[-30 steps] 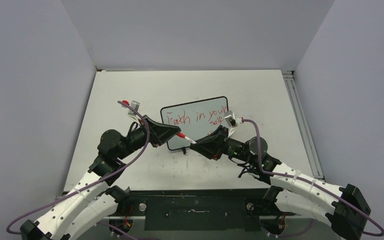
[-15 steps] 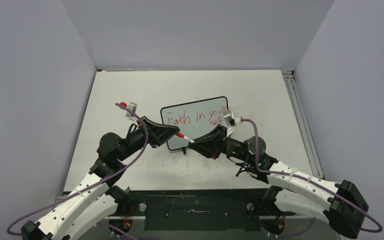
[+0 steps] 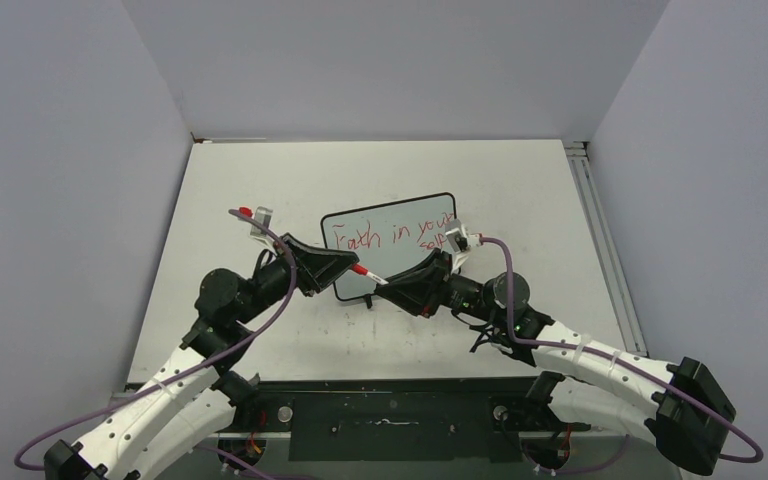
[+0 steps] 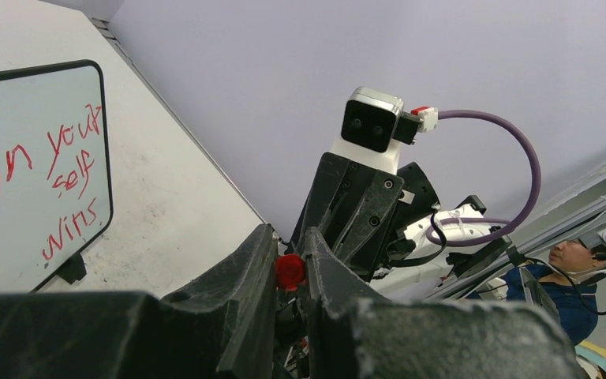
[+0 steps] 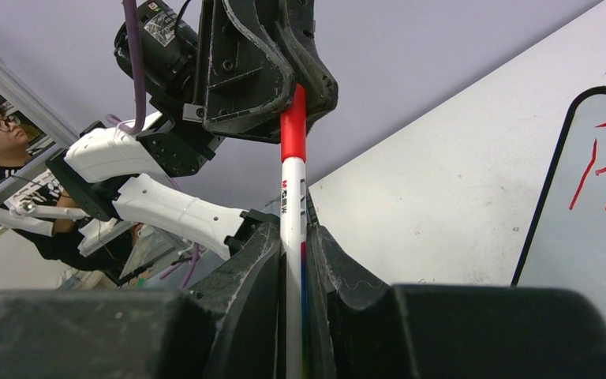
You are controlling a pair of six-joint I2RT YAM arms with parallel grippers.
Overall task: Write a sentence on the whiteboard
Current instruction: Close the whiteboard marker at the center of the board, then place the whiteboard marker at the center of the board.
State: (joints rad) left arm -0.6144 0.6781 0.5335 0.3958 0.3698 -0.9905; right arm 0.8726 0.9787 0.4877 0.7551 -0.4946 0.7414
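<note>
The whiteboard (image 3: 390,264) lies mid-table with the red sentence (image 3: 392,236) on it, reading "Faith in your self wins"; its lower part is hidden behind the grippers. My left gripper (image 3: 352,266) is shut on the marker's red cap (image 3: 360,269). My right gripper (image 3: 392,287) is shut on the white marker body (image 3: 374,278). The two grippers meet tip to tip above the board's near edge. The left wrist view shows the cap (image 4: 289,271) between my fingers and the board (image 4: 16,229). The right wrist view shows the marker (image 5: 293,205) running up to the cap (image 5: 293,130).
A metal rail (image 3: 600,240) runs along the table's right edge. Grey walls close in the left, back and right. A black base plate (image 3: 390,420) lies at the near edge between the arm bases. A person (image 4: 572,260) sits on the near side, behind the arm bases.
Both grippers, still joined on the marker, have barely moved. The left wrist has kept its height. Their hold has not changed.
</note>
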